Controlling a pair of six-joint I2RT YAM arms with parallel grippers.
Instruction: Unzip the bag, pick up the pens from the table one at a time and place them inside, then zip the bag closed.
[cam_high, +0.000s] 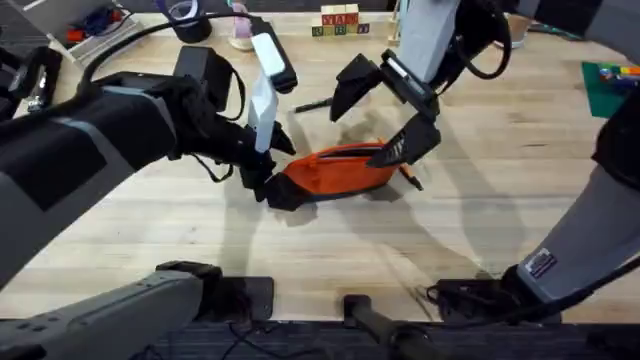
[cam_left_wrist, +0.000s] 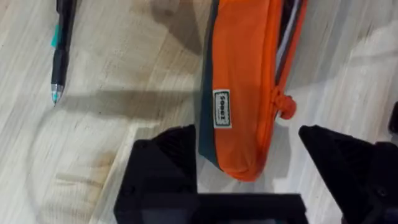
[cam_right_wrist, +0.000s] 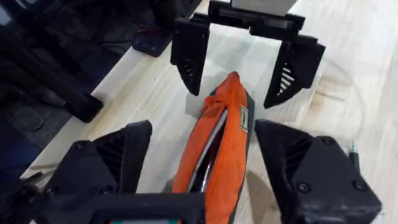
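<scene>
Both claws, left (cam_right_wrist: 241, 65) and right (cam_right_wrist: 200, 171), are gaping wide, empty, straddling opposite ends of the bag (cam_high: 337, 170), a pen (cam_left_wrist: 61, 46) lying beside the left.

A: Overhead view — fixed above the arm bases, facing down and forward; whole counter (cam_high: 330, 250) in frame, bag (cam_high: 340, 168) at centre.

B: Wrist views?

A: Both close, looking steeply down at the bag (cam_left_wrist: 242, 87) (cam_right_wrist: 217, 149) from opposite ends. All three share it.
</scene>
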